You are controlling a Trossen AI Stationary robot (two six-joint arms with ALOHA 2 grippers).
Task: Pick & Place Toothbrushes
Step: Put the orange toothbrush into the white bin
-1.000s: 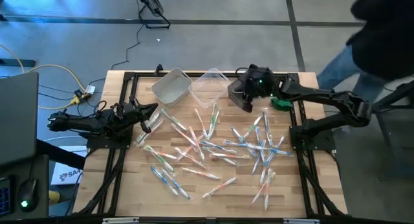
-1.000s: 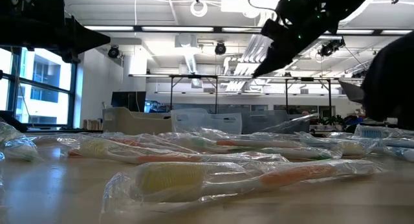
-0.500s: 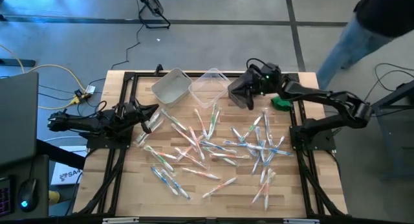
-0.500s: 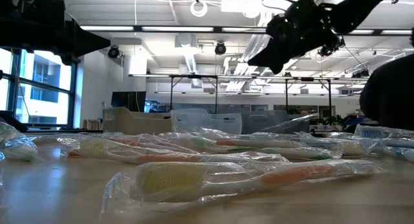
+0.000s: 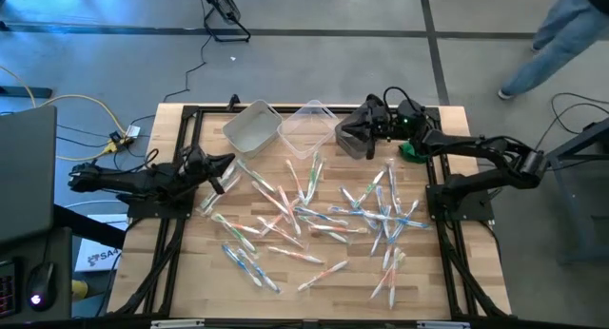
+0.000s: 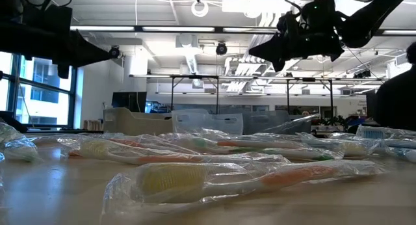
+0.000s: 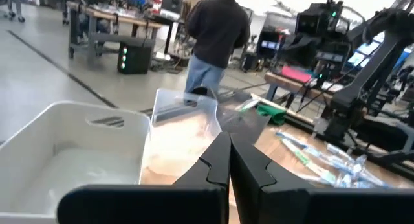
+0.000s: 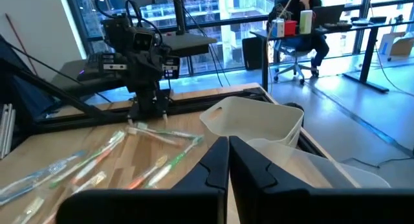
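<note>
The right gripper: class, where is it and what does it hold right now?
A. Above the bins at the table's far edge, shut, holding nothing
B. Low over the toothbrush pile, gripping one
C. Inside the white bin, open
A: the right gripper hangs above the dark bin, fingers shut together, nothing between them.

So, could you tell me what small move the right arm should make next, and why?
Probably swing back over the toothbrushes and open. The right tool sits shut and empty above the bins, with nothing between its fingers in its wrist view, while the brushes lie loose on the table. The left tool waits shut at the left edge.
</note>
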